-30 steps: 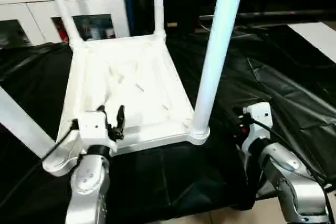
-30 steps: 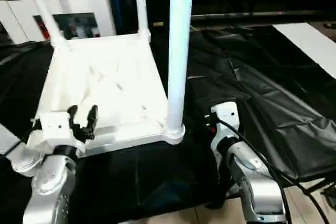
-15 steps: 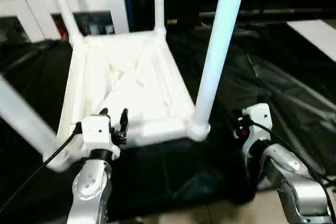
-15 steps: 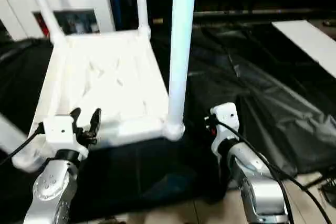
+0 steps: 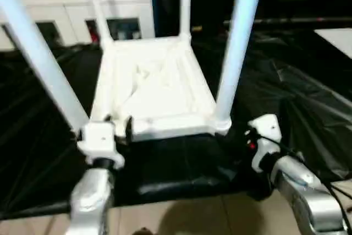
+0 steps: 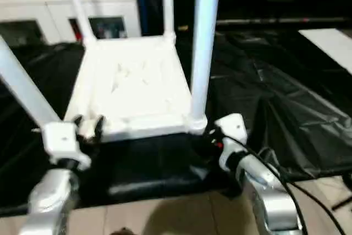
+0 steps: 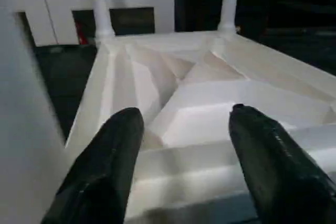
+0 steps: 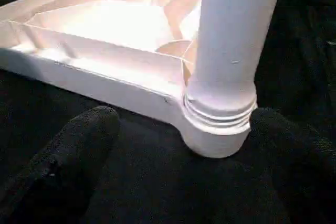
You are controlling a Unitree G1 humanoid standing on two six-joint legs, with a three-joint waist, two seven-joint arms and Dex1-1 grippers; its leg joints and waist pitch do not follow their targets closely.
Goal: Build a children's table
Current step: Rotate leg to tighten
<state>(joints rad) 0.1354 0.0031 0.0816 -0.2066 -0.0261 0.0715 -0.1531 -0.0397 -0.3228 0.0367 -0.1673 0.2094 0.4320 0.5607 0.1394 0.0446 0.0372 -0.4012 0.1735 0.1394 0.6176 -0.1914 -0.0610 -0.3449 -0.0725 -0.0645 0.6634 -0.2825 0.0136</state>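
Note:
The white tabletop (image 5: 157, 89) lies underside up on a black sheet, with four white legs standing in its corner sockets. The near right leg (image 5: 237, 48) and near left leg (image 5: 41, 59) rise past the top of the head views. My left gripper (image 7: 185, 113) is open, just short of the tabletop's near rim (image 7: 210, 156) by the near left corner. My right gripper (image 8: 186, 114) is open too. The near right socket (image 8: 220, 124) stands between and slightly beyond its fingers (image 8: 84, 140), and I cannot tell whether they touch it.
A black sheet (image 5: 308, 97) covers the work surface and hangs over its front edge, with light floor tiles (image 5: 181, 218) below. A white cabinet with glass doors (image 5: 49, 17) stands behind the table. A white panel (image 5: 338, 37) lies at the far right.
The head camera has shifted, so the whole scene sits differently. The left gripper has drawn back from over the underside to the near rim. The right gripper is closer to the near right socket.

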